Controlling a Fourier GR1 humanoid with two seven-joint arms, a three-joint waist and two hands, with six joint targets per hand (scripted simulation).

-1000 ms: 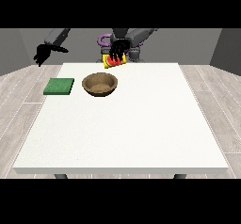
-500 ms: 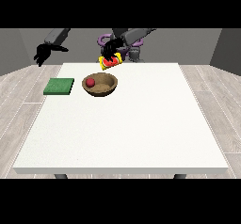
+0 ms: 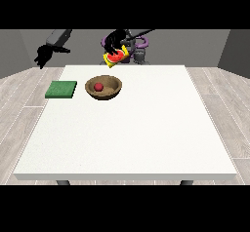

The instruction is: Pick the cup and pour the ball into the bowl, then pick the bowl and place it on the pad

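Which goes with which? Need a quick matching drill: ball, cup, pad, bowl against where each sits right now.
Things:
1. ball
2. cup
3. pad
4. bowl

Places:
A. flat on the table, at the view's left of the bowl
B. held tilted above the table's far edge by a robot hand
C. inside the bowl
D. on the table between pad and centre

Pairs: 1-C, 2-B, 3-A, 4-D
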